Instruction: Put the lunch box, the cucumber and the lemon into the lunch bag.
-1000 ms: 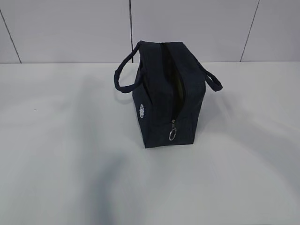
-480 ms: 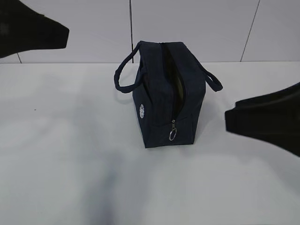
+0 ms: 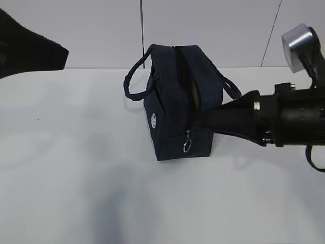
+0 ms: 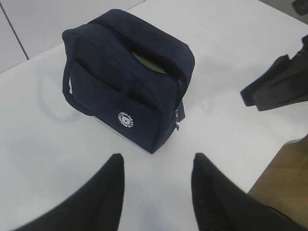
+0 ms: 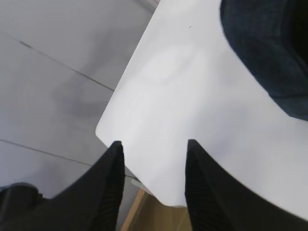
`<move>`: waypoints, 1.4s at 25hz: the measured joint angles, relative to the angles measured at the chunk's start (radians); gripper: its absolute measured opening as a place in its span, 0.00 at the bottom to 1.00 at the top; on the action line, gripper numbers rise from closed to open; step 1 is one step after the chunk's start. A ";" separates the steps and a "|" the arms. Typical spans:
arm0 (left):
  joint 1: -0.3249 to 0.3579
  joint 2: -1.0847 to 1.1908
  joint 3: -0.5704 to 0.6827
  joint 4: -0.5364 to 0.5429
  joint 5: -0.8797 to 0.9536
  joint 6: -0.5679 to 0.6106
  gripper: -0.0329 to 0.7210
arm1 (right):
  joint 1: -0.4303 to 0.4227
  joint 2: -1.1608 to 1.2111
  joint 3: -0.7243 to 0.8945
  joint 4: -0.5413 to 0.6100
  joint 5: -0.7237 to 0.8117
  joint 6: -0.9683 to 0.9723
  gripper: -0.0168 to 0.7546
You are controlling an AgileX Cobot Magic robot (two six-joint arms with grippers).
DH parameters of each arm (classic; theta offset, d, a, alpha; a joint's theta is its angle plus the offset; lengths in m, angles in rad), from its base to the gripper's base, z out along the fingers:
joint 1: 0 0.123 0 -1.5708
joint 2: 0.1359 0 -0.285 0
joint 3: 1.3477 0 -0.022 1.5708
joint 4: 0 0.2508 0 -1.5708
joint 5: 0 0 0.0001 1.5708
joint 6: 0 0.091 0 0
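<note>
White tabletop (image 3: 76, 193) and pale panelled wall behind. Entered within the last second: left gripper (image 4: 156, 166), fingers (image 4: 113, 178) parted and holding nothing, lunch bag (image 4: 127, 82) ahead of the tips; right gripper (image 5: 151, 149), likewise spread and empty, bag just beyond its right finger. Seemed an approach only, nothing grasped. Counted: one bag, zipper partly open, a pale sliver showing inside; two grippers. Saw no cucumber, no lemon.

white table (image 3: 76, 178), navy lunch bag (image 3: 167, 107) upright on it
</note>
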 joint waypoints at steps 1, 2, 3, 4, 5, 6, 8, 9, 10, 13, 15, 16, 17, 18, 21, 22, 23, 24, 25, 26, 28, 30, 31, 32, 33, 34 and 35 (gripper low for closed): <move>0.000 0.000 0.000 0.000 0.000 0.000 0.48 | 0.000 0.026 -0.002 0.044 -0.010 -0.021 0.43; 0.000 0.000 0.000 0.000 0.002 0.000 0.48 | 0.000 0.056 -0.006 0.069 -0.023 -0.034 0.43; 0.000 0.000 0.000 0.000 0.002 0.000 0.48 | 0.000 0.086 -0.010 0.083 -0.039 -0.043 0.43; 0.000 0.000 0.000 0.000 0.002 0.000 0.48 | 0.000 0.114 -0.015 0.091 -0.062 -0.048 0.43; 0.000 0.000 0.000 0.000 0.002 0.000 0.48 | 0.000 0.135 -0.022 0.096 -0.087 -0.052 0.43; 0.000 0.000 0.000 0.000 0.002 0.000 0.48 | 0.000 0.159 -0.026 0.103 -0.107 -0.054 0.43; 0.000 0.000 0.000 0.001 0.002 0.000 0.48 | 0.000 0.194 -0.038 0.105 -0.151 -0.056 0.43; 0.000 0.000 0.000 0.001 0.002 0.000 0.48 | 0.000 0.205 -0.042 0.098 -0.173 -0.055 0.43; 0.000 0.000 0.000 0.002 0.002 0.000 0.47 | 0.000 0.212 -0.047 0.090 -0.189 -0.055 0.43; 0.000 0.000 0.000 0.002 -0.002 0.000 0.47 | 0.005 0.214 -0.059 0.068 -0.231 -0.055 0.43; 0.000 0.000 0.000 0.002 -0.008 0.000 0.47 | 0.016 0.214 -0.069 0.049 -0.245 -0.055 0.43; 0.000 0.000 0.000 0.003 -0.013 0.000 0.47 | 0.028 0.214 -0.076 0.036 -0.254 -0.055 0.43; 0.000 0.000 0.000 0.004 -0.015 0.000 0.46 | 0.041 0.214 -0.080 0.024 -0.263 -0.053 0.43; 0.000 0.000 0.000 0.007 -0.017 0.002 0.46 | 0.060 0.214 -0.088 0.011 -0.279 -0.051 0.43; 0.000 0.000 0.000 0.025 -0.021 0.002 0.46 | 0.126 0.214 -0.109 -0.030 -0.338 -0.041 0.43; 0.000 0.000 0.000 0.027 -0.026 0.002 0.46 | 0.148 0.214 -0.114 -0.036 -0.360 -0.038 0.43; 0.000 0.000 0.000 0.027 -0.028 0.002 0.46 | 0.167 0.214 -0.119 -0.043 -0.382 -0.036 0.43; 0.000 0.000 0.000 0.029 -0.034 0.002 0.46 | 0.179 0.214 -0.120 -0.046 -0.402 -0.029 0.43; 0.007 -0.003 0.000 0.029 -0.041 0.002 0.46 | 0.189 0.214 -0.121 -0.050 -0.424 -0.019 0.43; 0.016 -0.009 0.000 0.029 -0.046 0.002 0.46 | 0.197 0.212 -0.121 -0.058 -0.450 -0.010 0.43; 0.046 -0.020 0.000 0.029 -0.050 0.000 0.46 | 0.208 0.194 -0.121 -0.075 -0.501 0.018 0.43; 0.089 -0.032 0.000 0.029 -0.052 0.000 0.46 | 0.218 0.172 -0.121 -0.079 -0.547 0.044 0.43; 0.116 -0.034 0.000 0.029 -0.052 -0.003 0.46 | 0.223 0.163 -0.121 -0.080 -0.564 0.057 0.43; 0.145 -0.037 0.000 0.029 -0.052 -0.005 0.46 | 0.231 0.158 -0.121 -0.080 -0.580 0.069 0.43; 0.174 -0.038 0.000 0.029 -0.052 -0.005 0.46 | 0.243 0.156 -0.121 -0.082 -0.597 0.076 0.43; 0.202 -0.038 0.000 0.029 -0.052 -0.007 0.46 | 0.254 0.154 -0.121 -0.082 -0.614 0.084 0.43; 0.224 -0.038 0.000 0.029 -0.052 -0.007 0.46 | 0.266 0.154 -0.121 -0.082 -0.633 0.091 0.43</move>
